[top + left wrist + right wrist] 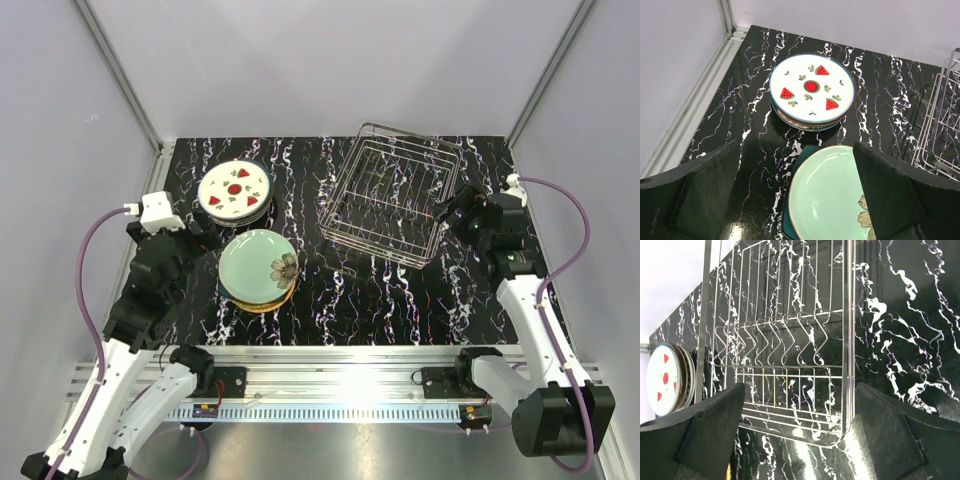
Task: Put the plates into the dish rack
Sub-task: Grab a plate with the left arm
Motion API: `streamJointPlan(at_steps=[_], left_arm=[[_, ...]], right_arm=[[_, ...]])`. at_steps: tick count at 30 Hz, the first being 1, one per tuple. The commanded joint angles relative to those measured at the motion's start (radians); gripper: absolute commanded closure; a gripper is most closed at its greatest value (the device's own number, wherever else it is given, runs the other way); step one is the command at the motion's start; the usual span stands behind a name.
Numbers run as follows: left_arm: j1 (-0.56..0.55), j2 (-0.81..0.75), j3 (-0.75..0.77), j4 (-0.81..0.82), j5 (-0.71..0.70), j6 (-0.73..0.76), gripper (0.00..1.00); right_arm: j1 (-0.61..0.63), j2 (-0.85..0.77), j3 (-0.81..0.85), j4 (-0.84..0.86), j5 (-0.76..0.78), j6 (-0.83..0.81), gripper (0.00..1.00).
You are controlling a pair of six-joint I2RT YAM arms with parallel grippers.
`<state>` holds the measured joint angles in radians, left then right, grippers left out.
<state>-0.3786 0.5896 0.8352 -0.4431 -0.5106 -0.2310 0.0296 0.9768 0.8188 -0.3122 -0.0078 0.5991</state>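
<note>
Two plate stacks rest on the black marbled table (400, 300), left of centre in the top view.

1. Upper stack: topped by the white plate (235, 190) with red fruit motifs.
2. Lower stack: topped by the mint-green plate (258, 262) with a brown flower. An orange-tan plate (268, 304) shows beneath its lower edge.

The dish rack (392, 195) stands on the table at upper right of centre, apart from both stacks.

Left claw (795, 147): fingers spread, gripping nothing. The mint-green plate appears between them in the left wrist view.

Right claw (800, 390): fingers spread, gripping nothing, just right of the dish rack and facing it.
</note>
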Motion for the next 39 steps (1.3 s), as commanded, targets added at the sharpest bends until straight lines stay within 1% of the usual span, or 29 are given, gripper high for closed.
streamJointPlan(at_steps=[1,3,4,7,8,12,14,17,20,21,23,24,28,30,32,37,38,39], left_arm=[[-0.003,0.006,0.012,0.023,-0.026,-0.010,0.01],[-0.003,0.012,0.013,0.023,-0.017,-0.010,0.01],[-0.003,0.016,0.012,0.033,0.024,0.005,0.01],[-0.003,0.024,0.007,0.044,0.095,0.021,0.01],[-0.003,0.026,0.001,0.047,0.098,0.024,0.01],[-0.003,0.082,0.007,0.021,0.067,0.018,0.01],[-0.003,0.116,0.024,0.000,0.063,0.028,0.05],[0.000,0.191,0.068,-0.061,0.023,-0.004,0.07],[0.000,0.265,0.099,-0.126,0.029,-0.065,0.07],[0.004,0.297,0.108,-0.147,0.033,-0.109,0.07],[0.009,0.317,0.114,-0.201,0.070,-0.154,0.07],[0.010,0.320,0.111,-0.216,0.090,-0.206,0.08],[0.012,0.285,0.045,-0.189,0.171,-0.329,0.09],[0.015,0.260,-0.014,-0.175,0.207,-0.388,0.09],[0.017,0.242,-0.039,-0.174,0.207,-0.424,0.11],[0.017,0.173,-0.119,-0.183,0.172,-0.514,0.15],[0.017,0.165,-0.142,-0.189,0.164,-0.531,0.16],[0.017,0.151,-0.154,-0.193,0.156,-0.566,0.19]], right_arm=[[-0.002,-0.006,0.071,-0.017,0.049,0.054,0.00],[-0.002,-0.023,0.057,-0.004,0.016,0.030,0.00],[-0.002,-0.027,0.048,0.010,-0.035,0.006,0.00],[0.000,-0.053,0.003,0.073,-0.098,-0.034,0.00],[0.000,-0.064,-0.006,0.091,-0.103,-0.041,0.00],[-0.002,-0.050,-0.006,0.079,-0.093,-0.051,0.00],[-0.002,-0.026,0.006,0.042,-0.093,-0.053,0.00],[-0.002,0.000,0.026,0.016,-0.100,-0.051,0.00],[-0.002,0.008,0.026,0.019,-0.110,-0.045,0.00],[-0.002,0.008,0.028,0.018,-0.112,-0.044,0.00],[-0.002,0.003,0.029,0.015,-0.113,-0.045,0.00],[0.000,-0.001,0.029,0.013,-0.112,-0.045,0.00],[-0.002,-0.024,0.016,0.030,-0.124,-0.059,0.00],[0.000,-0.044,0.005,0.044,-0.139,-0.062,0.00],[0.000,-0.053,-0.001,0.054,-0.149,-0.062,0.00],[0.000,-0.059,-0.015,0.073,-0.181,-0.062,0.06],[-0.002,-0.061,-0.017,0.073,-0.184,-0.062,0.07],[-0.002,-0.064,-0.017,0.076,-0.193,-0.065,0.12]])
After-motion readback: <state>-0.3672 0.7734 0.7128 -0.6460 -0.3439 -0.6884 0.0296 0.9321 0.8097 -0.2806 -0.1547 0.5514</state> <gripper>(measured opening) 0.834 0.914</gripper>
